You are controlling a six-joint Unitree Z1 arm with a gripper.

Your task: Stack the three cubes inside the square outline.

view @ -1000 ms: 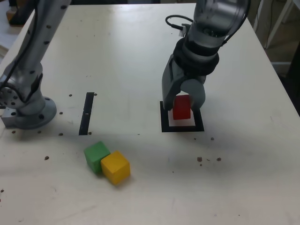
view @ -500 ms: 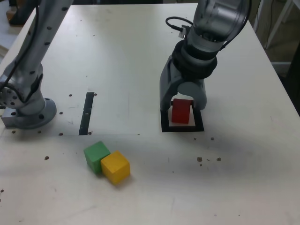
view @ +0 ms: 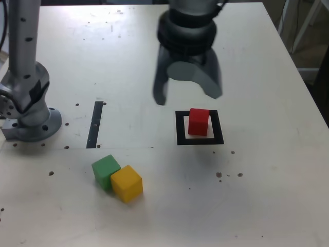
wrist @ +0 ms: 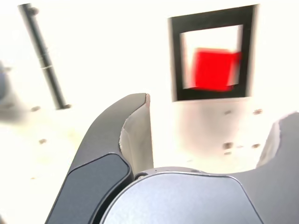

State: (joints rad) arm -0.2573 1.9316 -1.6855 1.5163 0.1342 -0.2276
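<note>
Fingers (view: pixel 160 90) apart, holding nothing. Red cube (view: pixel 198 122) sits at my outline's (view: pixel 218 135) centre; 2 cubes, green (view: pixel 105 172) and yellow (view: pixel 127 183), touch at 8 o'clock, so gripping either could knock its neighbour.

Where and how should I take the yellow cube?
Come down from above onto the yellow cube, the jaws probably best on the two opposite side faces that run away from the green cube. It sits flat with its top exposed, but its neighbor crowds one side, leaving little room for a finger there.
</note>
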